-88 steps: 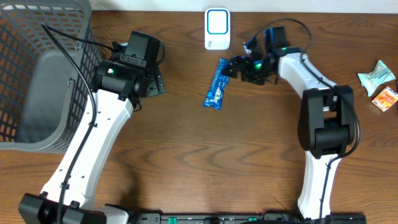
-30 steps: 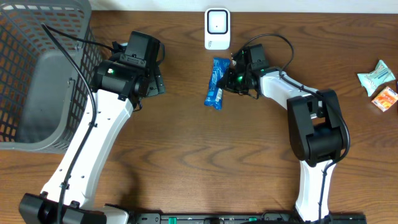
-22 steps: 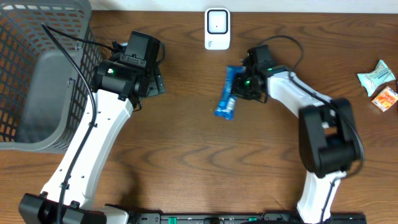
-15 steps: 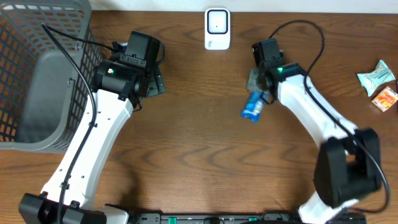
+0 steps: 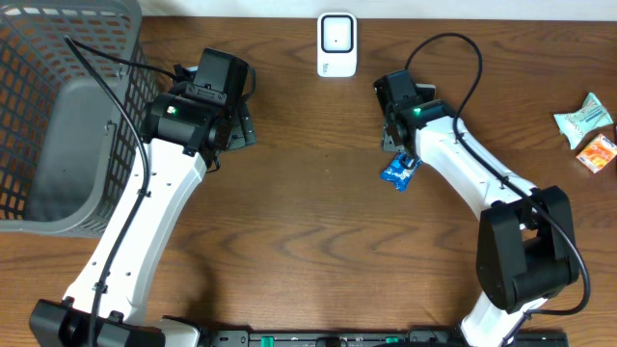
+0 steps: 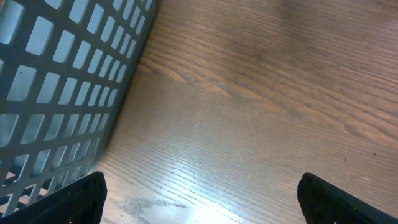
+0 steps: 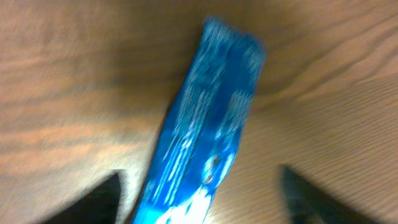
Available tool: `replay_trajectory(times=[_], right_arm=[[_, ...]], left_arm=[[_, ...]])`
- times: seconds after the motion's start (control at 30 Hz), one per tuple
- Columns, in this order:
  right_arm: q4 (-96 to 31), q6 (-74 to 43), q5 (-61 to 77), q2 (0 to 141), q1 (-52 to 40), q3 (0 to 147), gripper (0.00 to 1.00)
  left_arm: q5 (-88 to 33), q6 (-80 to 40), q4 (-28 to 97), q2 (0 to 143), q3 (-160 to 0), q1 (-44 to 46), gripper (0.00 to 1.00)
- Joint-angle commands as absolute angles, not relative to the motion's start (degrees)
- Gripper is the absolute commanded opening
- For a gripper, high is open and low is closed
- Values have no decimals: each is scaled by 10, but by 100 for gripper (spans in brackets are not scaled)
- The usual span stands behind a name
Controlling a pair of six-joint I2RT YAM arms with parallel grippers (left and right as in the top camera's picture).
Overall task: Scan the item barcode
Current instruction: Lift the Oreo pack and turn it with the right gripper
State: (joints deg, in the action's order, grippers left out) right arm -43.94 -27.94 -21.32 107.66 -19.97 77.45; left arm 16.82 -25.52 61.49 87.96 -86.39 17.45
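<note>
The blue foil snack packet (image 5: 398,173) sits well apart from the white barcode scanner (image 5: 336,43), which stands at the far edge of the wooden tabletop (image 5: 308,251). The packet is down and to the right of the scanner, right under the wrist of the right arm. From the wrist camera, the right fingers (image 7: 102,202) are spread wide to either side of the packet, with bare wood showing between it and the far finger, so I'd call that a released grip rather than a hold. The left fingers (image 6: 78,199) are also spread wide with nothing between them, and they hover beside the grey plastic mesh basket (image 5: 58,116).

As for progress, the packet isn't facing the scanner now and nothing is gripping it. I can't say whether the code has been read. If it hasn't, the packet would need picking up again and presenting to the scanner's window.

Plenty is hard to make out. The right wrist view is badly smeared, so no print or barcode on the wrapper can be read, and I can't tell whether the packet lies flat on the wood or just above it. From overhead, the arm covers the packet's upper end. Two small wrapped snacks (image 5: 590,130) lie far off to the right.
</note>
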Motion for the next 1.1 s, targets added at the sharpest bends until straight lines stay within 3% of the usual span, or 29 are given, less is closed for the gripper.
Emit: replay_trajectory(times=[0.0,0.27,0.57,1.07], right_arm=[[-458,-276,-103,1076,-191,776,99],[-472,-289,-90,1077,-190,776,99],[-463,-468,-234,1105,-191,772,99],[-396,-467,-288,1164,-186,771,98]], left_arm=[[172,-260,616,881,-865,173,98],[172,-260,616,881,-865,173,98],[172,-260,616,881,-865,173,98],[172,-260,616,881,-865,173,98]])
